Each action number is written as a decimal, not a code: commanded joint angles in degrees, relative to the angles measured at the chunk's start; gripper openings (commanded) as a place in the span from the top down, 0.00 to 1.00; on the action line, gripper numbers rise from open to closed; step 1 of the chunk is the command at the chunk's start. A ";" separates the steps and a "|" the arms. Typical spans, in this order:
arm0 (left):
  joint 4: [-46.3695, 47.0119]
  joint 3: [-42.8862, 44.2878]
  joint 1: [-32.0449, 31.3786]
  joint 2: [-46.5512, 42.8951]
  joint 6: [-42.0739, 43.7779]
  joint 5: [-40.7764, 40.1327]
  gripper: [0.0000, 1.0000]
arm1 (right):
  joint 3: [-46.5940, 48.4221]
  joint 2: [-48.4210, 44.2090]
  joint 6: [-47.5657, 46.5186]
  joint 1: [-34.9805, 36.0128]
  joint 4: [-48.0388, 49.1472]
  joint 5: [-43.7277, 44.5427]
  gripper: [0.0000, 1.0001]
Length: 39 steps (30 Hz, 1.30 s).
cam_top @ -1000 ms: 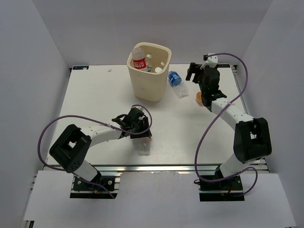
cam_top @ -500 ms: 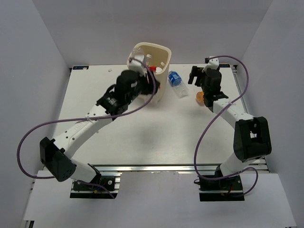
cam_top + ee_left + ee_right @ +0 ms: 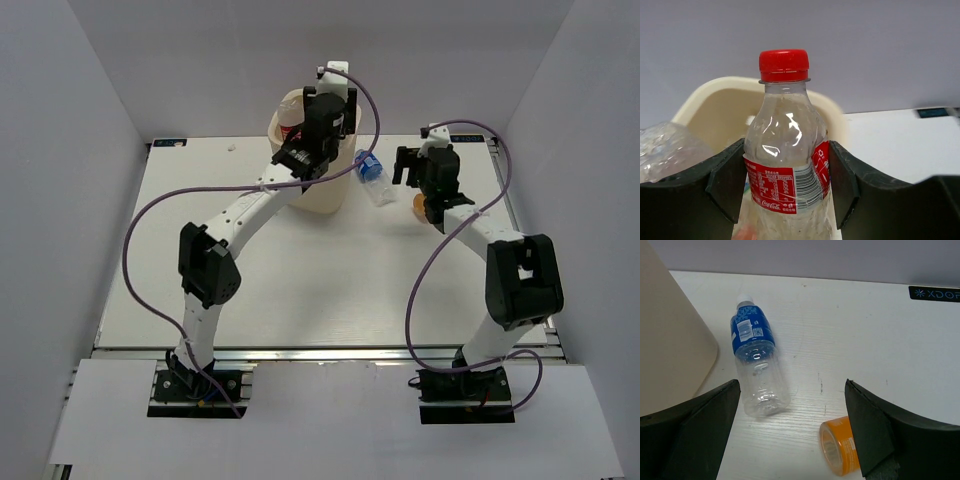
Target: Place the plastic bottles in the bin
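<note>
My left gripper (image 3: 318,125) is raised at the cream bin (image 3: 327,196), shut on a clear bottle with a red label and red cap (image 3: 785,150), held upright. The bin's rim (image 3: 715,95) shows just behind it, with a crumpled clear bottle (image 3: 665,150) inside. Another red-labelled bottle (image 3: 290,130) stands in the bin. My right gripper (image 3: 412,172) is open and empty above the table, right of the bin. Below it lie a clear blue-labelled bottle (image 3: 757,370) beside the bin wall (image 3: 670,340) and an orange cylinder (image 3: 840,445); both also show from above, the blue-labelled one (image 3: 370,172) and the orange one (image 3: 420,204).
White walls close in the table at the back and both sides. A black label strip (image 3: 935,293) marks the table's back right edge. A small white speck (image 3: 232,148) lies near the back left.
My left arm swung from the table's front middle up and back to the bin, carrying the red-labelled bottle. The right gripper barely shifted.
</note>
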 commanded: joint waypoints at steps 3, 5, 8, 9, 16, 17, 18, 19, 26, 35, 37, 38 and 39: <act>0.16 5.33 0.48 1.97 4.66 -7.42 0.59 | 5.89 4.84 -7.29 -0.40 -0.96 -5.16 0.11; 2.78 4.55 0.57 2.94 5.01 -10.67 0.59 | 6.86 5.72 -6.87 -0.40 -0.96 -4.99 0.11; 3.24 5.41 1.10 5.04 5.02 -12.35 0.57 | 7.56 7.04 -6.78 -0.31 -0.52 -6.13 0.11; 2.98 6.46 1.45 5.57 5.01 -12.18 0.57 | 7.74 7.57 -6.95 -0.31 -0.52 -6.65 0.11; 1.48 4.72 1.63 4.88 5.01 -10.69 0.02 | 13.27 12.13 -10.74 -0.31 -3.94 -13.41 0.11; 0.96 4.54 1.71 4.87 5.01 -10.68 0.02 | 14.50 13.10 -10.74 -0.31 -4.99 -13.69 0.11; -0.09 4.89 1.63 4.18 5.01 -8.42 0.02 | 16.69 15.11 -10.74 -0.40 -6.40 -15.00 0.11; -1.23 6.11 1.63 3.91 4.84 -7.44 0.02 | 17.75 16.09 -10.74 -0.31 -7.02 -15.71 0.11; -4.85 6.40 1.63 -1.62 4.31 -2.07 0.02 | 30.40 27.23 -9.77 -0.40 -14.40 -18.44 0.11; -1.78 -6.87 1.63 -14.88 2.73 -0.48 0.02 | 49.82 41.04 -6.61 0.22 -26.51 -20.64 0.11; 0.06 -12.84 1.63 -17.79 2.47 -1.01 0.02 | 50.98 42.11 -6.43 0.48 -27.59 -19.85 0.11; 0.86 -15.12 1.63 -21.02 2.29 -1.88 0.02 | 51.42 42.63 -6.25 0.48 -27.85 -19.58 0.11; 2.00 -19.93 1.63 -22.79 1.77 -2.33 0.02 | 52.30 42.99 -6.25 0.66 -29.33 -19.15 0.11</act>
